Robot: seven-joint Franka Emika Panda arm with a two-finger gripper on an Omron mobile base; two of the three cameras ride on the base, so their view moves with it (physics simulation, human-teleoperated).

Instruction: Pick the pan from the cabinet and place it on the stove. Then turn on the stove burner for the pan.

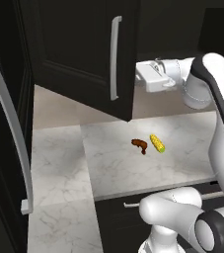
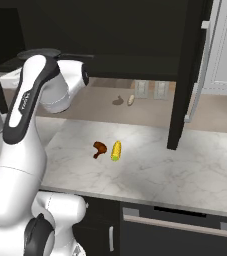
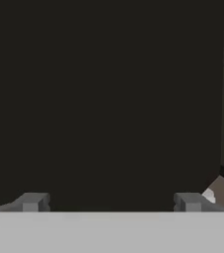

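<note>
White marble with grey veins makes up the desk [image 1: 123, 168], and beige wall shows behind it below the tall black wall cabinet with panelled doors [image 1: 79, 44]. One cabinet door hangs open out over the desk, its long vertical silver bar handle [image 1: 115, 57] facing the left base camera; in the right base view the same door shows edge-on as a dark upright slab [image 2: 185, 75].

On the desk lie a small brown chicken drumstick [image 1: 140, 145] and a short yellow cob of corn [image 1: 157, 143], just beside each other and well clear of the door.

The white arm reaches level toward the cabinet, and its two-finger gripper [image 3: 111, 202] sits right at the edge of the open door, aimed at the door's inner face. In the hand view the two grey fingertips [image 3: 32, 201] stand far apart at the bottom corners, so the jaws are wide with nothing between them.

The inside of the cabinet is too dark to make out the pan. In the right base view, though, a thin dark round rim shows just above the arm's shoulder, on the cabinet's shelf; whether that is the pan I cannot tell.
</note>
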